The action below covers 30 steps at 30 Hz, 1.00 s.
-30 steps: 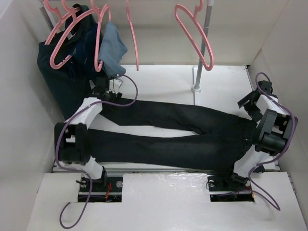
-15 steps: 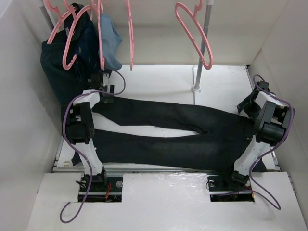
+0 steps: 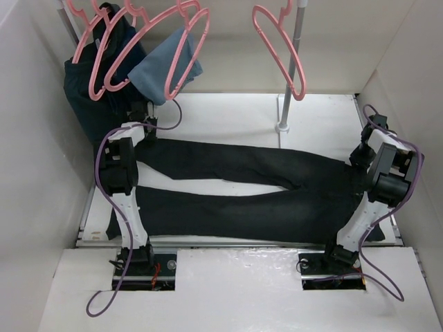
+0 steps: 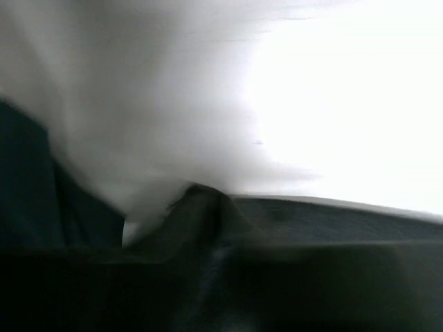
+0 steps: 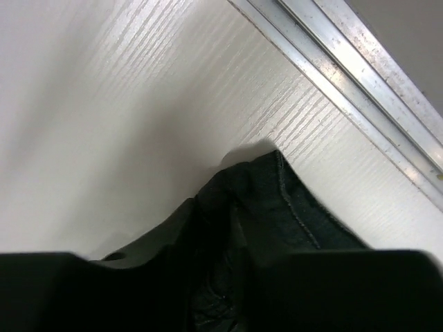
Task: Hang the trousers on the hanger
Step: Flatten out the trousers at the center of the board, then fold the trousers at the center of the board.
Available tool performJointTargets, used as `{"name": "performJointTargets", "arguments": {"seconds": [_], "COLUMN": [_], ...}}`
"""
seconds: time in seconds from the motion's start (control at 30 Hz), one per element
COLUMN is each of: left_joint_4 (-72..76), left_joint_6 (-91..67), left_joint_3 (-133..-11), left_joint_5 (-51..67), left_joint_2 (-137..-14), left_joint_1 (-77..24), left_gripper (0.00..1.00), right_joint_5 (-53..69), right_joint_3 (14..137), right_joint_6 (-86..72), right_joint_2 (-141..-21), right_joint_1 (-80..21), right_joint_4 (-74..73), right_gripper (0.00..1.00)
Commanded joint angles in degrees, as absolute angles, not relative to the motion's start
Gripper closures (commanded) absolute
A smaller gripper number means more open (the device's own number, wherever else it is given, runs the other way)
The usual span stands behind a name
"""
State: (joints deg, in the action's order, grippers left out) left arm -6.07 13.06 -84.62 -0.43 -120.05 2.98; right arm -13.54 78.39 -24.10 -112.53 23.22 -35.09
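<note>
The black trousers (image 3: 263, 200) lie flat across the table, legs to the left and waist to the right. My left gripper (image 3: 143, 131) is down on the cuff end of the far leg. In the blurred left wrist view, a peak of black cloth (image 4: 204, 204) is pinched between its shut jaws. At the waist's far corner, my right gripper (image 3: 361, 156) is closed on a bunched fold of the trousers (image 5: 291, 200). A bare pink hanger (image 3: 298, 93) hangs on the rail at the back, right of centre.
Several pink hangers at the back left carry a navy garment (image 3: 86, 104) and a light-blue cloth (image 3: 163, 72). The rack's pole stands on a foot (image 3: 282, 127) behind the trousers. White walls close both sides. An aluminium rail (image 5: 346, 55) edges the table near the waist.
Both grippers went from open to closed on the trousers. The left arm swung back to the far leg's cuff, and the hangers at the back left swung and spread.
</note>
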Motion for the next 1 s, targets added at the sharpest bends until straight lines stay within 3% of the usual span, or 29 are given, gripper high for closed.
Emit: {"name": "performJointTargets", "arguments": {"seconds": [0.0, 0.03, 0.07, 0.1, 0.37, 0.57, 0.77, 0.87, 0.97], "left_joint_4": [-7.21, -7.21, -7.21, -7.21, -9.75, -13.17, -18.97, -21.09, -24.6], "left_joint_6": [15.29, 15.9, 15.91, 16.43, 20.74, 23.29, 23.82, 23.82, 24.87], "left_joint_3": [-85.7, -85.69, -85.17, -84.56, -84.55, -81.22, -81.21, -78.85, -73.58], "left_joint_5": [5.27, 5.27, 5.27, 5.27, 2.99, 4.22, 5.45, 4.92, 4.92], "left_joint_2": [-119.62, -119.1, -119.09, -118.31, -109.35, -97.66, -91.68, -89.4, -86.59], "left_joint_1": [3.25, 3.25, 3.86, 4.39, 6.59, 6.59, 10.8, 12.74, 13.27], "left_gripper": [1.0, 1.0, 1.0, 1.0, 1.0, 1.0, 1.0, 1.0, 1.0], "right_joint_5": [-13.18, -13.71, -13.71, -14.58, -9.59, -2.03, -2.64, -2.64, 4.73], "right_joint_3": [79.1, 79.8, 79.8, 80.41, 83.67, 77.7, 70.41, 67.33, 64.52], "right_joint_6": [-21.62, -20.92, -20.4, -20.39, -20.38, -20.92, -23.54, -24.35, -25.4], "right_joint_2": [-115.75, -115.75, -115.75, -115.06, -106.01, -91.16, -80.7, -81.81, -84.45], "right_joint_1": [23.55, 23.03, 23.03, 23.03, 22.41, 22.41, 23.2, 23.82, 25.66], "right_joint_4": [-34.19, -34.19, -34.71, -34.72, -31.39, -18.03, -7.66, -6.94, -6.94], "right_gripper": [0.73, 0.79, 0.98, 1.0, 1.0, 1.0, 1.0, 1.0, 1.0]}}
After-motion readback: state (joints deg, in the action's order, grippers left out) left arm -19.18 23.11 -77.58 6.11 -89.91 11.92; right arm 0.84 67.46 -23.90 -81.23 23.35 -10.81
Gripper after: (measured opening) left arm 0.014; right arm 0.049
